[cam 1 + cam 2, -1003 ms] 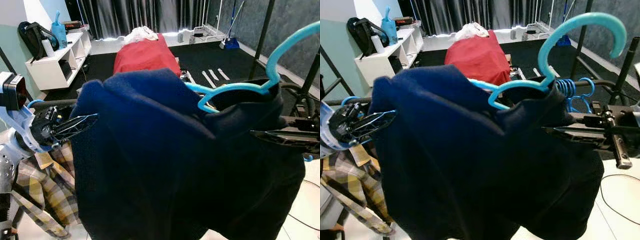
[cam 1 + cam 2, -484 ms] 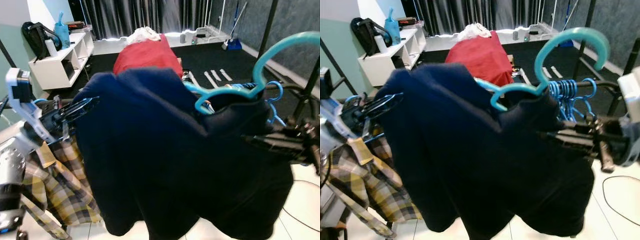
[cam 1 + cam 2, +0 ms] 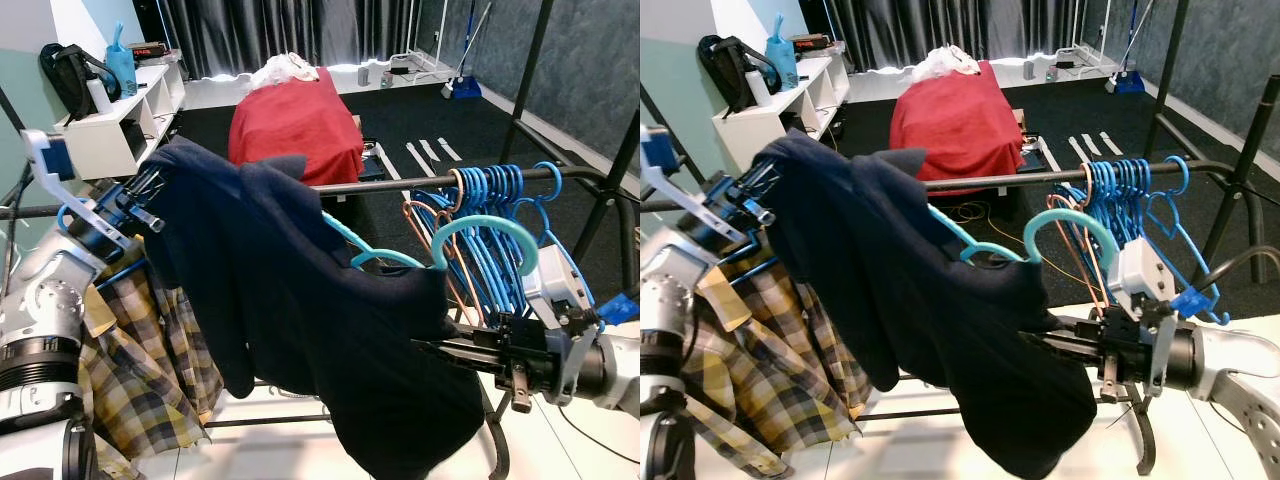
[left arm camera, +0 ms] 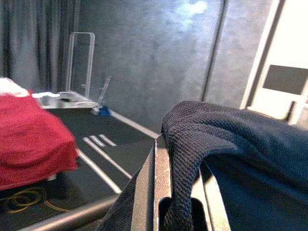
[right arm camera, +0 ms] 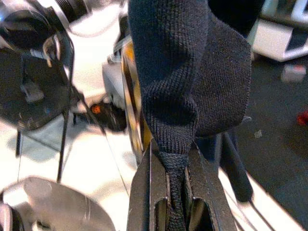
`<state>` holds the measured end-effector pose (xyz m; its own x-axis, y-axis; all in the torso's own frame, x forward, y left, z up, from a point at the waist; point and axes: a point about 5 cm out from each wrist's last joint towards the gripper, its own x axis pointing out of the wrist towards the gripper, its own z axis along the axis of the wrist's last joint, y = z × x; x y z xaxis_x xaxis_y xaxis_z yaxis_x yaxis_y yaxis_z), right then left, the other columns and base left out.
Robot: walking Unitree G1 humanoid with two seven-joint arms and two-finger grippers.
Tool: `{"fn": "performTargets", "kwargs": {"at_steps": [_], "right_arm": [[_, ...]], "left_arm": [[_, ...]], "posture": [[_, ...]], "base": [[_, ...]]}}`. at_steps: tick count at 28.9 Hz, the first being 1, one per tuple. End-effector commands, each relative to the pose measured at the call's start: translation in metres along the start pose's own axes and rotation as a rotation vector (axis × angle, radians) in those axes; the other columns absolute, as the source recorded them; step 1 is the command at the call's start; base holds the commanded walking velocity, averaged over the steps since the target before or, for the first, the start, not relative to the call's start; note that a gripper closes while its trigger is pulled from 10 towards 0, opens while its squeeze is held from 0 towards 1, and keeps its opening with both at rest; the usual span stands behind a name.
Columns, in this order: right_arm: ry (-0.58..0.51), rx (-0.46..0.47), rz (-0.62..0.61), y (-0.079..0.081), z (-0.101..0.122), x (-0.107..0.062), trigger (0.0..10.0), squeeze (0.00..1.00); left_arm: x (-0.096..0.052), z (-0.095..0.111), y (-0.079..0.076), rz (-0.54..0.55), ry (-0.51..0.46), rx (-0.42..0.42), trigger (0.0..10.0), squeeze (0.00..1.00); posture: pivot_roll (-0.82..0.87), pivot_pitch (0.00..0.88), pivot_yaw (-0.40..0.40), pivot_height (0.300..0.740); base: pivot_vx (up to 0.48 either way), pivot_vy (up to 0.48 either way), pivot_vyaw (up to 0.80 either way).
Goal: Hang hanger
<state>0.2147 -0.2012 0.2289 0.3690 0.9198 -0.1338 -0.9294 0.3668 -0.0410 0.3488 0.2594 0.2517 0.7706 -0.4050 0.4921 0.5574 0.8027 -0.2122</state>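
Turquoise hanger (image 3: pixel 470 235) sits mid-frame, carrying a dark navy sweater (image 3: pixel 300 300); its hook rises just in front of and slightly below the black rail (image 3: pixel 400 185), not yet over it. The hanger's long axis slants from upper left down to lower right, roughly along the rail. Left gripper (image 3: pixel 150 190), upper left of frame, is pinched on the sweater's shoulder; left wrist view shows knit fabric caught between the fingers (image 4: pixel 161 187). Right gripper (image 3: pixel 455 350), lower right, is clamped on the other shoulder; right wrist view shows fabric squeezed between its fingers (image 5: pixel 144 192). The hook lies up and a little left of the right gripper, well right of the left one, so the right arm is nearer. Judgement: the hook's open side must be raised and carried over the rail, in the gap left of the cluster of empty blue hangers (image 3: pixel 500 200), too packed to count, plus one coppery one. One sweater, one rail, one plaid shirt (image 3: pixel 130 360) hanging lower left, one red-covered bed (image 3: pixel 295 115) behind
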Motion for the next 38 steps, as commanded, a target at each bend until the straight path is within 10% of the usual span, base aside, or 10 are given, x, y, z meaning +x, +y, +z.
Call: {"fn": "performTargets", "kwargs": {"at_steps": [1, 5, 12, 16, 22, 23, 28, 34, 35, 38], "right_arm": [[-0.057, 0.009, -0.003, 0.002, 0.008, -0.010, 0.0, 0.00], [-0.323, -0.060, -0.049, 0.002, 0.043, -0.026, 0.0, 0.00], [-0.393, -0.111, -0.237, -0.014, 0.051, -0.031, 0.0, 0.00], [-0.400, -0.104, -0.359, -0.028, 0.050, -0.024, 0.0, 0.00], [-0.531, -0.088, -0.314, -0.028, 0.061, -0.016, 0.0, 0.00], [-0.529, -0.081, -0.268, -0.026, 0.061, -0.010, 0.0, 0.00], [-0.460, -0.065, -0.198, -0.022, 0.052, 0.002, 0.0, 0.00], [-0.320, -0.033, -0.126, -0.021, 0.033, 0.007, 0.0, 0.00], [-0.284, -0.031, -0.121, -0.021, 0.030, 0.005, 0.0, 0.00], [-0.212, -0.030, -0.114, -0.022, 0.024, 0.001, 0.0, 0.00]], "left_arm": [[-0.021, 0.029, 0.033, 0.306, -0.163, 0.033, 0.0, 0.00], [-0.030, -0.001, 0.043, 0.528, -0.040, 0.046, 0.0, 0.00], [-0.035, -0.037, 0.032, 0.589, 0.024, -0.026, 0.0, 0.00], [-0.020, -0.059, -0.007, 0.370, 0.020, -0.137, 0.0, 0.00], [-0.027, -0.089, -0.104, -0.361, 0.285, -0.313, 0.0, 0.00], [-0.038, -0.093, -0.123, -0.525, 0.353, -0.319, 10.0, 0.00], [-0.040, -0.085, -0.136, -0.642, 0.333, -0.330, 10.0, 0.00], [-0.023, -0.018, -0.120, -0.661, 0.018, -0.385, 10.0, 0.00], [-0.026, -0.008, -0.117, -0.679, -0.010, -0.401, 10.0, 1.00], [-0.033, 0.006, -0.113, -0.723, -0.024, -0.398, 10.0, 1.00]], "posture": [[-0.21, 0.000, 0.072, 0.740], [-0.21, 0.000, 0.081, 0.740], [-0.21, 0.000, 0.090, 0.740], [-0.20, 0.000, 0.085, 0.740], [-0.19, 0.000, 0.082, 0.740], [-0.19, 0.000, 0.082, 0.740], [-0.18, 0.000, 0.072, 0.740], [-0.18, 0.000, 0.064, 0.740], [-0.18, 0.000, 0.064, 0.740], [-0.18, 0.000, 0.062, 0.740]], "base": [[0.000, 0.000, 0.00], [0.000, 0.000, 0.00], [0.000, 0.000, 0.00], [0.000, 0.000, 0.00], [0.000, 0.000, 0.00], [0.000, 0.000, 0.00], [0.000, 0.000, 0.00], [0.000, 0.000, 0.00], [0.000, 0.000, 0.00], [0.000, 0.000, 0.00]]}}
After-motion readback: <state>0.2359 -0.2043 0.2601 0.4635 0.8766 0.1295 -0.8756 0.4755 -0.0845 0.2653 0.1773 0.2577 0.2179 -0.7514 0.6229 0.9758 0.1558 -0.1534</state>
